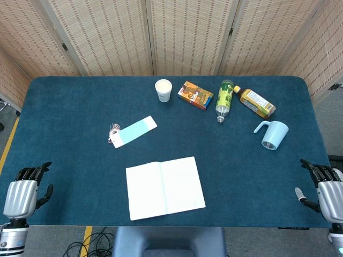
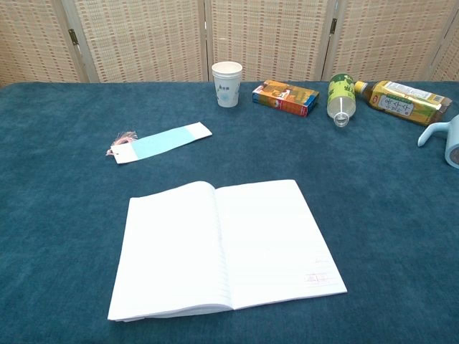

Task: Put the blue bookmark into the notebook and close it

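Blue bookmark (image 1: 133, 131) lies well beyond both empty, loosely spread robot hands (image 1: 22, 194).

Woven folding screens (image 1: 182, 35) behind the tabletop's (image 1: 64, 107) far edge; grey floor (image 1: 8, 131) with yellow stripe (image 1: 9, 142) at left.

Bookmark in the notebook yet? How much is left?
Not yet. The notebook already lies open. The blue bookmark lies on the table beyond it, untouched. The left hand and right hand hold nothing. Left: pick up the bookmark, insert it, close the notebook.
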Robot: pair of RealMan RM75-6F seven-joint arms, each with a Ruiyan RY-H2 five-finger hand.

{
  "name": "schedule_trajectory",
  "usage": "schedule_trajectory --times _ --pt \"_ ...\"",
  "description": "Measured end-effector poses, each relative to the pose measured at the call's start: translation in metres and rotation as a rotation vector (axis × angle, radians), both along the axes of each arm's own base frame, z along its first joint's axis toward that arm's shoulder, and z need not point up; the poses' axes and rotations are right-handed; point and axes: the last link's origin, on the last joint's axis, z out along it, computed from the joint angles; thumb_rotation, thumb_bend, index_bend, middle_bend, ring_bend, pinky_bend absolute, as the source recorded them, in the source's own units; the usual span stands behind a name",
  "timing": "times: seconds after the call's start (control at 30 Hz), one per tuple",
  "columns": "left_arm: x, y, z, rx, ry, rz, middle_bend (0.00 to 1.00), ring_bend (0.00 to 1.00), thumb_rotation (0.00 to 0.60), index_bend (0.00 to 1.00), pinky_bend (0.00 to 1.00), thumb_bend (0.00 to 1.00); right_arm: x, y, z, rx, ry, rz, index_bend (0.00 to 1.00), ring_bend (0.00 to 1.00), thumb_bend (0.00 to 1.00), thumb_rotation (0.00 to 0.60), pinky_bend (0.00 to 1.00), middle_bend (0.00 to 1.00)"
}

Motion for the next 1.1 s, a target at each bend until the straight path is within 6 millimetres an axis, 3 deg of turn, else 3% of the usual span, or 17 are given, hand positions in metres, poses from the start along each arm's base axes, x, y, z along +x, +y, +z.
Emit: schedule_trajectory --times 0.3,0.67,0.73,0.9,1.0,1.1 --pt "0.005 0.010 -0.001 -0.005 -0.013 -0.015 0.36 0.31 0.600 0.22 0.27 0.42 0.000 0.001 0.000 -0.003 -0.002 0.004 0.16 0.24 0.25 0.600 0.22 0.28" --pt "0.032 0.054 -0.004 -0.035 -0.022 -0.105 0.41 0.35 0.600 0.22 0.29 0.42 0.004 0.000 0.003 -0.009 0.003 0.023 0.16 0.24 0.25 0.600 0.22 0.28" --pt "0.039 0.066 -0.006 -0.056 -0.022 -0.117 0.44 0.37 0.600 0.22 0.35 0.42 0.004 0.000 0.003 -0.009 0.003 0.025 0.16 0.24 0.26 0.600 0.22 0.28" --pt "0.057 0.101 -0.014 -0.111 -0.024 -0.140 0.55 0.51 0.600 0.24 0.62 0.42 0.008 -0.001 0.003 -0.004 0.012 0.035 0.16 0.24 0.25 0.600 0.22 0.28" --pt "0.071 0.127 -0.023 -0.168 -0.014 -0.146 0.61 0.59 0.600 0.24 0.74 0.43 0.010 -0.001 0.003 -0.001 0.019 0.037 0.16 0.24 0.25 0.600 0.22 0.28" --pt "0.085 0.152 -0.036 -0.249 -0.004 -0.136 0.69 0.68 0.600 0.24 0.85 0.50 0.012 -0.002 0.004 0.000 0.023 0.034 0.16 0.25 0.25 0.600 0.22 0.28"
